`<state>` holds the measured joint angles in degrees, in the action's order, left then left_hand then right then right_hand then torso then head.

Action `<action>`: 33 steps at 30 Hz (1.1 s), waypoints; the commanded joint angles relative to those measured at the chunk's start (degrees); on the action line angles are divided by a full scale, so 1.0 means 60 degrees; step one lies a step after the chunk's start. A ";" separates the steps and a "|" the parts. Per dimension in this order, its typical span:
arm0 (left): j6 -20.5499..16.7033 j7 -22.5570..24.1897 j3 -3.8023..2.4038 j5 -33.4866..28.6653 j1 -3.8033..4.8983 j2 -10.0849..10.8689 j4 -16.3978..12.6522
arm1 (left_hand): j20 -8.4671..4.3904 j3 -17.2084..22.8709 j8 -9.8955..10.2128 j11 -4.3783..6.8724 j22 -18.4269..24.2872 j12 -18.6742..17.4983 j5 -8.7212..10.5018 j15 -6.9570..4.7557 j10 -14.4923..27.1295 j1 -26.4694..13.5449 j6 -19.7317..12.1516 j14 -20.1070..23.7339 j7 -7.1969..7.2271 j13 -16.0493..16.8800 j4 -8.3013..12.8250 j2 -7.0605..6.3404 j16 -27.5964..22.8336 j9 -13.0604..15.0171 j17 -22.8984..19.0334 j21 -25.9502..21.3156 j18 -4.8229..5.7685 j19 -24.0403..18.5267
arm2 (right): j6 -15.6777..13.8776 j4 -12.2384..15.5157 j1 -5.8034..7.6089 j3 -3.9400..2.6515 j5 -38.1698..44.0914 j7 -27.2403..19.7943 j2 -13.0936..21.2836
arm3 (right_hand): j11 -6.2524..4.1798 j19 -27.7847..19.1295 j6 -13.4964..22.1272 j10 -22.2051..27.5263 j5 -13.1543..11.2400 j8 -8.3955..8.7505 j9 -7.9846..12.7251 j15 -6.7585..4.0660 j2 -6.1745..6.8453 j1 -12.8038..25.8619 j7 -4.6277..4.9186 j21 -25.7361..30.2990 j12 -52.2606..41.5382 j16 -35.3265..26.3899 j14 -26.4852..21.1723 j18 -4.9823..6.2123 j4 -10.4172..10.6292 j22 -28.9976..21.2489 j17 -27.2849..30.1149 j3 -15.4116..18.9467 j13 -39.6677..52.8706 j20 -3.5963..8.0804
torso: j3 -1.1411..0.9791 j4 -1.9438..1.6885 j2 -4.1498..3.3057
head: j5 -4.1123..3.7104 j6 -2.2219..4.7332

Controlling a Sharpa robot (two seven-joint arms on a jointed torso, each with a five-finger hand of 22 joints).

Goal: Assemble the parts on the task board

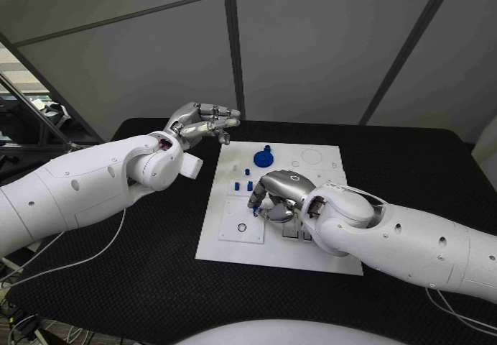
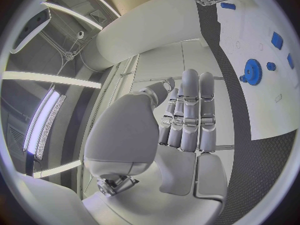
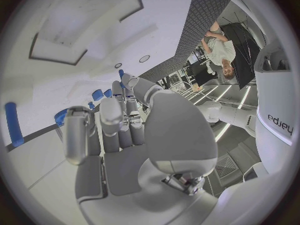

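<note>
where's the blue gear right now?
In the head view the round blue gear sits on the far part of the white task board, toward its left side, just beyond the small blue parts and the right hand.

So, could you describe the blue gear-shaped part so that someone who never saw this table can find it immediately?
Start at the white task board in the middle of the black table. Go to its far end, towards the left robot hand raised beyond the board's corner. The blue gear-shaped part stands there; it is round, toothed and bigger than the small blue pieces nearby.
</note>
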<state>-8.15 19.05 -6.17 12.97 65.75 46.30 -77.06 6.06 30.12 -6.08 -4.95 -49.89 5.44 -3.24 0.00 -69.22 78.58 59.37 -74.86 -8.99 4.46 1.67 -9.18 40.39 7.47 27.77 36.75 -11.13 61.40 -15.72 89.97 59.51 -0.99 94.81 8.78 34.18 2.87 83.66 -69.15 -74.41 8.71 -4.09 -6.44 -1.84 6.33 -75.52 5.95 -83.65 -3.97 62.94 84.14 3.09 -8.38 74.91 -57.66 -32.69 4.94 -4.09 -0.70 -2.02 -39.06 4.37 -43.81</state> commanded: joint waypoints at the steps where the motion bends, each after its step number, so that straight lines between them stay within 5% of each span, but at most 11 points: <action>1: 0.0071 0.0030 -0.0009 -0.0077 0.0014 -0.0009 -0.0007 | 0.0002 -0.0051 0.0060 -0.0012 0.0009 0.0044 0.0018 0.0010 -0.0066 -0.0025 0.0049 0.0052 -0.0027 0.0009 0.0027 0.0084 -0.0048 0.0011 -0.0014 -0.0031 0.0108 -0.0049 | 0.0246 -0.0003 0.0006 -0.0001 0.0104 -0.0049 -0.0003 | -0.0042 0.0266 -0.0050 0.0038 -0.0045 0.0009 -0.0014 -0.0060 0.0001 0.0109 0.0050 -0.0045 0.0021 0.0036 0.0172 -0.0161 0.0081 0.1147 -0.0012 -0.0005 0.0008 0.0006 | 0.0003 -0.0007 0.0007 | 0.0014 -0.0025; 18: 0.0075 0.0035 -0.0008 -0.0077 0.0014 0.0013 0.0011 | 0.0002 -0.0051 0.0060 -0.0012 0.0009 0.0044 0.0018 0.0010 -0.0066 -0.0025 0.0049 0.0052 -0.0027 0.0009 0.0027 0.0084 -0.0048 0.0011 -0.0014 -0.0031 0.0108 -0.0049 | 0.0442 -0.0155 -0.0011 0.0011 0.0255 0.0032 -0.0080 | -0.0041 0.0272 -0.0049 0.0042 -0.0059 0.0012 -0.0018 -0.0059 0.0002 0.0124 0.0050 -0.0054 0.0024 0.0048 0.0173 -0.0164 0.0091 0.1159 -0.0016 -0.0002 0.0009 0.0005 | 0.0003 -0.0008 0.0001 | 0.0043 -0.0041; 33: 0.0078 0.0023 -0.0008 -0.0077 0.0014 0.0024 0.0016 | 0.0004 -0.0063 0.0074 -0.0018 0.0019 0.0039 0.0021 0.0014 -0.0053 -0.0024 0.0039 0.0053 -0.0033 0.0012 0.0034 0.0087 -0.0073 0.0011 -0.0022 -0.0049 0.0109 -0.0050 | 0.0654 -0.0198 -0.0020 0.0177 0.0350 0.0143 -0.0126 | -0.0030 0.0241 -0.0014 0.0093 -0.0109 0.0034 -0.0024 -0.0052 0.0031 0.0176 0.0054 -0.0019 0.0046 0.0011 0.0153 -0.0151 0.0118 0.1113 0.0059 0.0015 0.0004 0.0000 | 0.0003 -0.0003 0.0006 | 0.0057 -0.0074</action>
<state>-8.14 18.97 -6.17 12.87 65.75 46.43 -76.94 6.06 29.95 -5.83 -4.95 -49.83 5.44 -3.24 0.02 -69.22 78.58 59.37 -74.89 -8.99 4.44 1.84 -9.18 40.12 7.45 27.69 36.75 -11.12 61.40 -13.26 88.87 59.52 -0.17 96.31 9.21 33.45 2.76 83.66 -69.26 -74.08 8.30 -3.76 -6.53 -1.84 6.47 -74.92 6.07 -83.64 -3.66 62.91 84.14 3.09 -8.01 74.90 -57.39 -32.65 4.96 -4.09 -0.67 -2.04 -39.03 4.74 -44.27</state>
